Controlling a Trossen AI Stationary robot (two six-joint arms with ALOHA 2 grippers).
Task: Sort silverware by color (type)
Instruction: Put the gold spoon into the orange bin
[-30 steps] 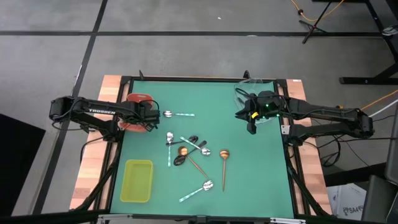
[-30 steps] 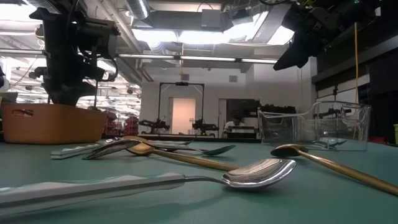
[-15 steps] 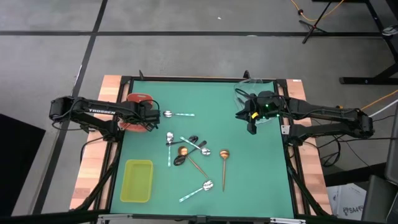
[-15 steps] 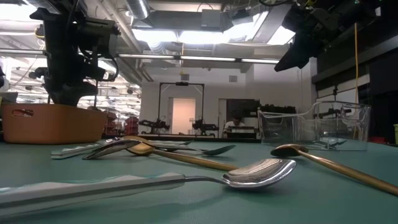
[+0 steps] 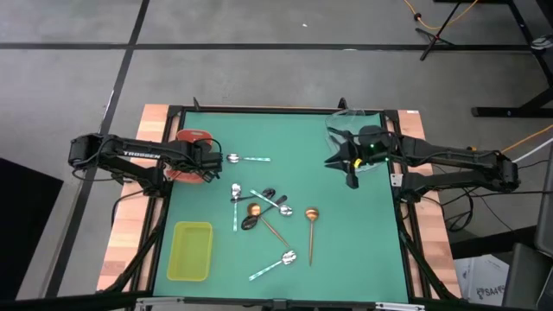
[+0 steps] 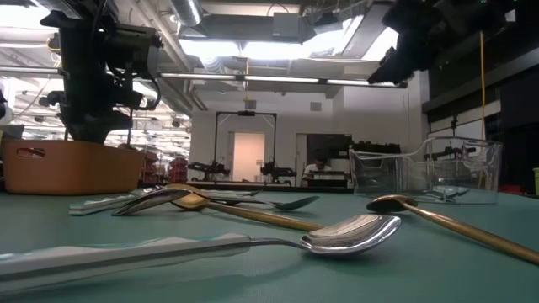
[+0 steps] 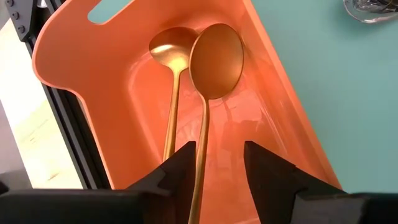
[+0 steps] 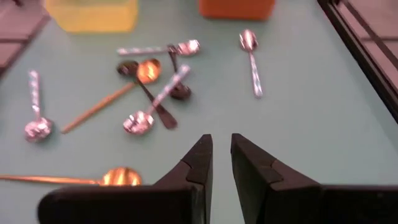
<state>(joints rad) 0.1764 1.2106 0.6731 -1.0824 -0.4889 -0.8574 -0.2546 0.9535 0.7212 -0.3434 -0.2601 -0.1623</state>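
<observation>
My left gripper (image 7: 217,165) hangs open over the red tray (image 7: 68,56) at the table's left edge (image 5: 192,135). Two gold spoons (image 7: 216,59) lie in that tray. The handle of one runs between my fingers, and I see no touch. My right gripper (image 8: 221,146) hovers high beside the clear tray (image 5: 354,121) at the far right. Its fingers are a narrow gap apart with nothing between them. Loose spoons lie mid-table: a mint-handled one (image 5: 246,159), a mixed cluster with black ones (image 5: 255,207), a gold one (image 5: 311,229) and another mint-handled one (image 5: 275,263).
A yellow-green tray (image 5: 192,250) stands at the near left. The clear tray (image 6: 425,168) sits at the far right corner, under and behind my right arm. Bare green mat lies to the right of the spoons and along the far edge.
My right gripper has rolled at the wrist and tipped upward a little while staying where it was, beside the clear tray. The spoons and my left gripper have kept still.
</observation>
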